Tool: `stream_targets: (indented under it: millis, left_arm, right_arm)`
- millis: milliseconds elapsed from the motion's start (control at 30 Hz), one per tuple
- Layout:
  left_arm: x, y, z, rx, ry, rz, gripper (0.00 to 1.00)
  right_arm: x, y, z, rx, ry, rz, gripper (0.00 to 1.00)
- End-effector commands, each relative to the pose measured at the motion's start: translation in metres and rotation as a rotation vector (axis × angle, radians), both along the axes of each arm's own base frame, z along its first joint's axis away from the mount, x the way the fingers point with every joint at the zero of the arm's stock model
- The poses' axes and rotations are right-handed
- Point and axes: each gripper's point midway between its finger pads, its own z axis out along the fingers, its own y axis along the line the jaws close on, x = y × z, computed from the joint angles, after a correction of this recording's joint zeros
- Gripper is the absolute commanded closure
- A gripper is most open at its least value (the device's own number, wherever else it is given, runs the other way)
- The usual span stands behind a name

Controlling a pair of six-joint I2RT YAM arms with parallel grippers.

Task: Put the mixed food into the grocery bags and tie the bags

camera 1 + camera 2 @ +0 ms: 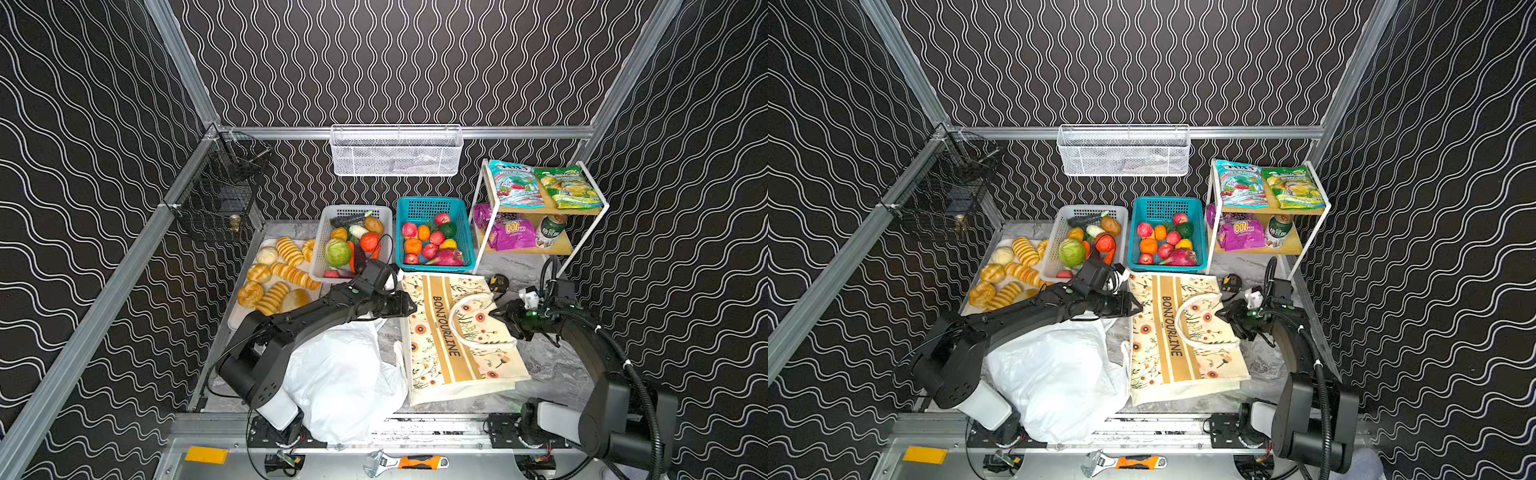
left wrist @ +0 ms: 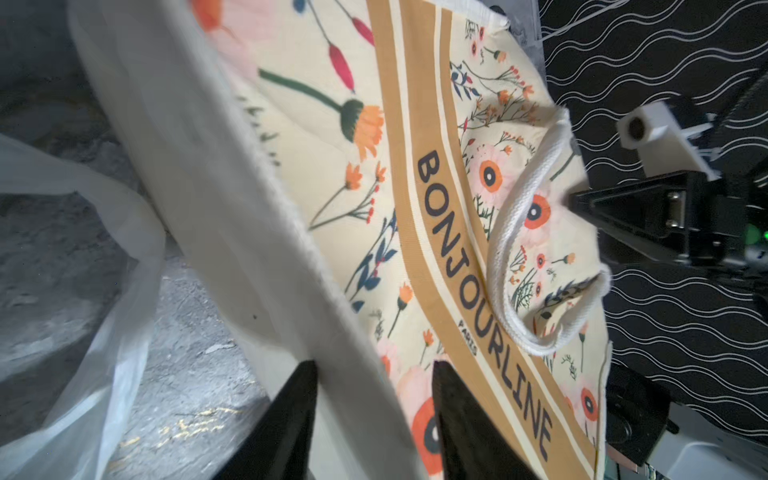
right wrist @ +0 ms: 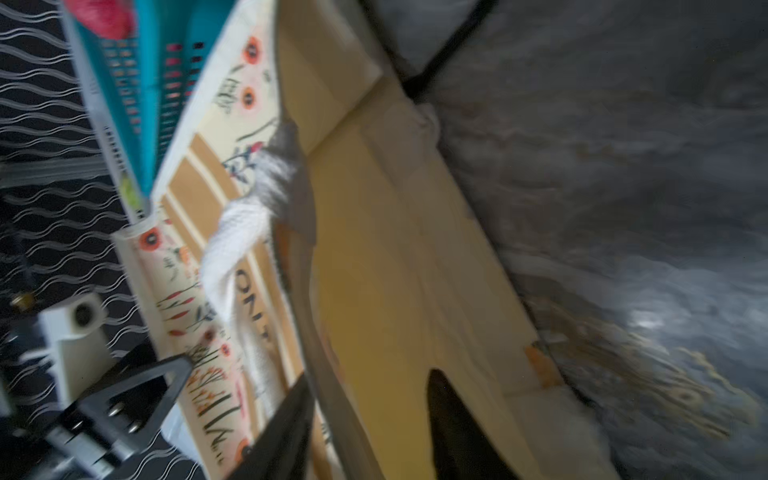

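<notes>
Top views both show two bags on the counter (image 1: 557, 365): nearest, one flimsy, slippery plastic bag (image 1: 345, 386); beside it one soft canvas tote (image 1: 432, 365), lying flat, best taken by its hem or rope handle (image 2: 515, 208). Left fingers (image 2: 291, 415) and right fingers (image 3: 453, 424) stand parted astride its opposite sides, neither visibly pinching. Farther back, the shelf (image 1: 528, 250) holds light, crinkly packets (image 1: 515, 185) and one can (image 1: 550, 230).

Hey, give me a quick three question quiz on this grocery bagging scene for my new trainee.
1. True or false: the green drink can stands on the rack's lower shelf.
2. The green cabbage lies in which basket? A white basket, B teal one.
3. Fill in: the left gripper and right gripper both sit at edges of the ___.
Key: 1 true; 2 A; 3 canvas tote.
</notes>
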Motion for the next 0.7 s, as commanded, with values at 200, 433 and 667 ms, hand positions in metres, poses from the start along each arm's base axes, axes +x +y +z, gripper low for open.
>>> stream_targets:
  millis: [200, 433, 667]
  left_arm:
    - [0.008, 0.008, 0.052, -0.039, -0.144, 0.048, 0.35]
    - [0.014, 0.015, 0.111, -0.085, -0.299, 0.081, 0.27]
    - [0.012, 0.006, 0.128, -0.147, -0.316, 0.044, 0.32]
  right_arm:
    - [0.004, -0.008, 0.130, -0.140, -0.322, 0.009, 1.00]
    - [-0.018, -0.051, 0.219, -0.557, -0.378, -0.101, 1.00]
    - [-0.016, -0.031, 0.229, -0.734, -0.295, -0.020, 1.00]
